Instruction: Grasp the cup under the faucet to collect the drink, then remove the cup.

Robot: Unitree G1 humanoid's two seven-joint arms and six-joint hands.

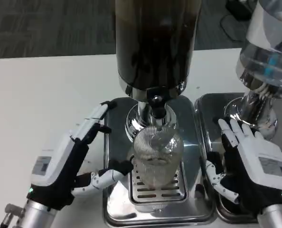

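Standing on the slotted drip grate point(156, 183) of the steel drip tray point(113, 142), directly beneath the faucet point(155, 102) of the dark drink dispenser point(153, 42), is one clear ribbed plastic cup point(157, 154). From the head view it looks thin-walled and light, likely to flex if squeezed and to turn slippery when wet, so I judge the safest hold to be around its middle, below the rim, with gentle pressure (whether any drink is in it yet I cannot tell). The left hand point(67, 164) is spread and holds nothing, one finger reaching up along the tray edge and its thumb lying just beside the cup's base. The right hand point(248, 161) is also spread and holds nothing, resting over a second steel tray point(212, 107) under a second, clear dispenser point(269, 42). Count: one cup, two dispensers, two trays, two hands.
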